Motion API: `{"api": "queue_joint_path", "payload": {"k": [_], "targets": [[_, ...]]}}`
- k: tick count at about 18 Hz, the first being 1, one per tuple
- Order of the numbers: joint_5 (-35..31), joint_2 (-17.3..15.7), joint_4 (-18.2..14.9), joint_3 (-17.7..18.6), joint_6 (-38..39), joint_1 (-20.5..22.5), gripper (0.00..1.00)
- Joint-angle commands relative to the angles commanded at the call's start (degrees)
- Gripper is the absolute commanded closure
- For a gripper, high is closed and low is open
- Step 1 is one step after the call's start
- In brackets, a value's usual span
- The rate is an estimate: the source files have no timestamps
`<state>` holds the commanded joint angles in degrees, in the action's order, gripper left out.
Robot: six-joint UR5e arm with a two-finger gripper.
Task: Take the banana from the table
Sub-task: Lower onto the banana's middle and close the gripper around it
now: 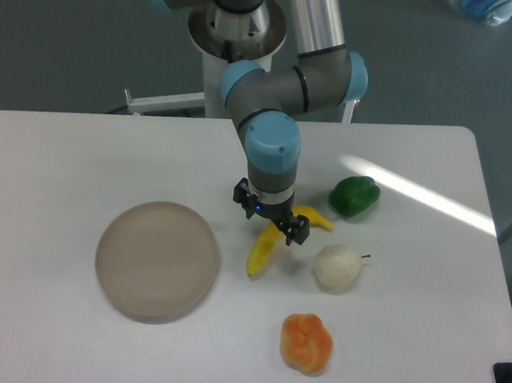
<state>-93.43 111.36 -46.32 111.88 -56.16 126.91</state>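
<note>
The jaws of the gripper (pixel 273 216) are straddling the banana (pixel 264 250) mid-length, grip unclear; it risks slipping toward the white fruit (pixel 336 268) at four o'clock.

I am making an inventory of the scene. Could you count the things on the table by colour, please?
Yellow: 1, the banana
Green: 1, the green fruit
Whitish: 1, the round fruit
Orange: 1, the lumpy fruit
Beige-grey: 1, the plate
Total: 5
</note>
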Motion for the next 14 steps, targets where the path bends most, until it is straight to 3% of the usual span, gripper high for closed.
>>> {"api": "queue_joint_path", "payload": {"k": [7,8,11,12,14], "targets": [[-0.09,0.0,0.44,1.06,0.17,0.09,0.01],[-0.09,-0.09,0.44,0.97,0.26,0.17,0.06],[0.0,-0.09,0.35,0.71,0.17,0.53,0.48],[0.0,-0.09,0.35,0.62,0.17,0.53,0.56],[0.09,-0.17,0.35,0.44,0.0,0.96,0.63]]}}
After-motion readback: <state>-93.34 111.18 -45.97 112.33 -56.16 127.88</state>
